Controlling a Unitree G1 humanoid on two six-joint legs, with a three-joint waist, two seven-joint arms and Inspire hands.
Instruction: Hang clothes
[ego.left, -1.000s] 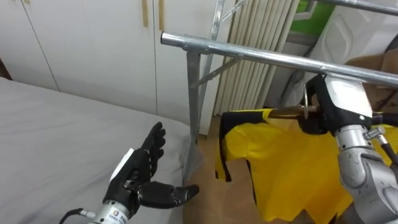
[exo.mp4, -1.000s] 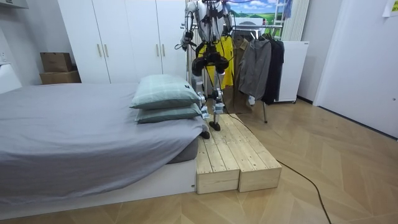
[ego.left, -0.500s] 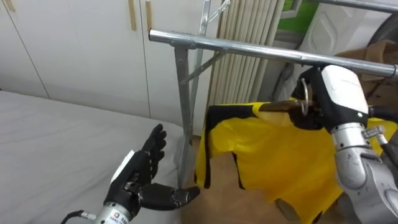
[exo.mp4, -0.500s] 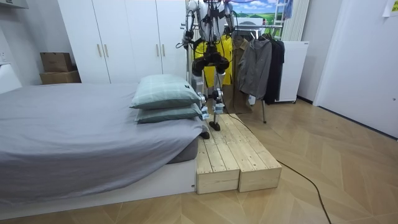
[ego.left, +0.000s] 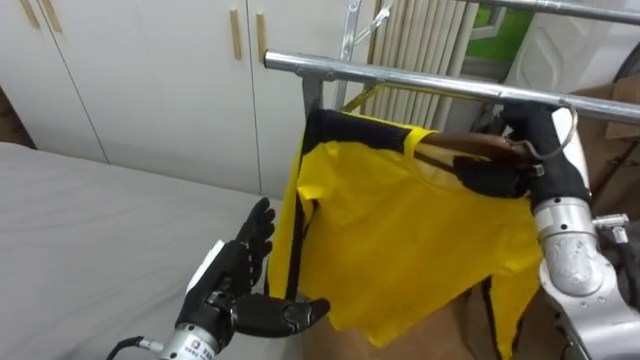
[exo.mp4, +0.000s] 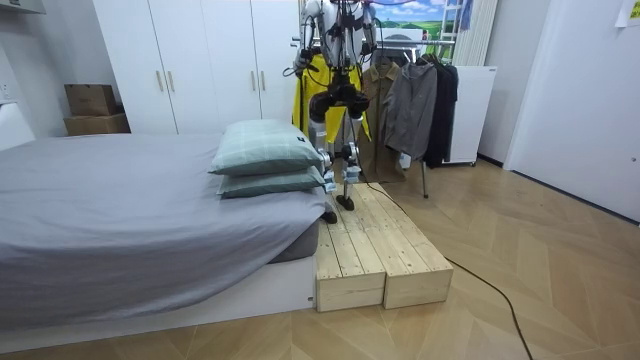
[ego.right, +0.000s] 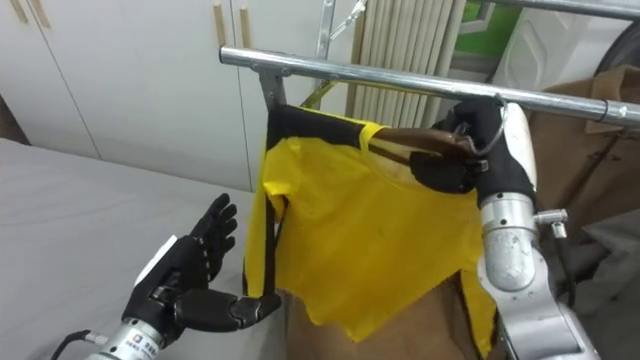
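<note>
The robot stands on a wooden platform (exo.mp4: 380, 250) between the bed (ego.left: 80, 230) and a clothes rack. Its right hand (ego.left: 497, 172) is curled round a wooden hanger (ego.left: 450, 148) carrying a yellow shirt (ego.left: 400, 230) with black trim. The shirt hangs just below the metal rail (ego.left: 400, 80), its near shoulder lifted towards the rail's end post. The left hand (ego.left: 240, 290) hovers low at the bed's edge, fingers spread and thumb out, holding nothing.

The step in hand appears to be getting the hanger's hook over the rail. The hook is plain to see beside the fingers. To do it well, the hand would likely need to rise until the hook clears the top of the bar, then settle down squarely before the fingers loosen. The hanger should stay level so the shirt does not slide off one arm. Dark garments (exo.mp4: 415, 100) already hang further along the rack.
</note>
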